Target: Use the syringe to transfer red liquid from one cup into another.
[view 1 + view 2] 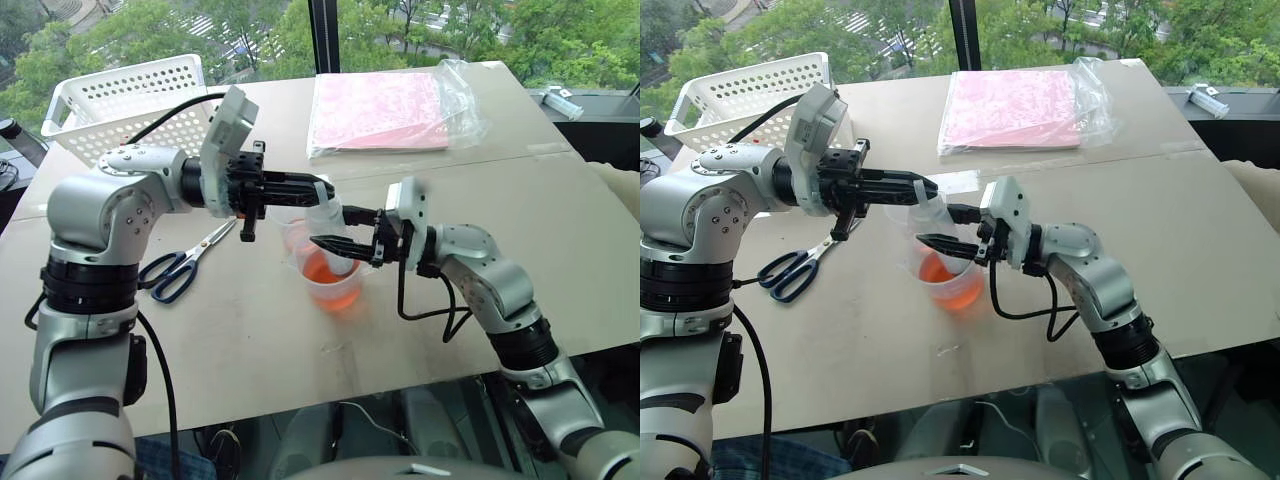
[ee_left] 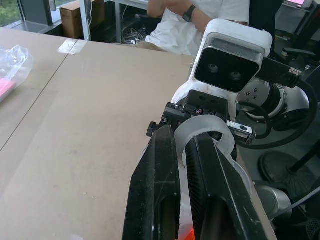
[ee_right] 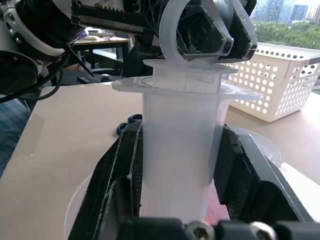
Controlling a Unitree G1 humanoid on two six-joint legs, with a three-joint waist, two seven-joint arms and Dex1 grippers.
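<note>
Both hands met over the middle of the bench (image 1: 250, 350), right above the spouted cup (image 1: 340, 290). The right hand (image 1: 335, 247) was clamped on the syringe (image 3: 180, 150); in the right wrist view its 2 black fingers (image 3: 117, 170) pressed either side of the fat clear barrel, just under the flange. The left hand (image 1: 318, 190) came in level from the left, fingers pinched on the plunger's ring top (image 2: 205, 131), directly above the barrel. The syringe stood about upright, lower end down in the cup; the nozzle tip could not be made out.

Red liquid (image 1: 330, 272) sat in the bottom of the spouted cup, orange-red and translucent. The narrower clear cup (image 1: 292, 222) stood just behind it, partly hidden by the left hand; its contents could not be told.

Blue-handled scissors (image 1: 185, 262) lay on the bench to the left of the cups, near the left arm. A white perforated basket (image 1: 120, 105) sat at the far left corner. A pink sheet in a clear plastic bag (image 1: 385, 110) lay at the far side of the bench. A person (image 2: 200, 20) in a white top with a wristwatch sat beyond the bench in the left wrist view.
</note>
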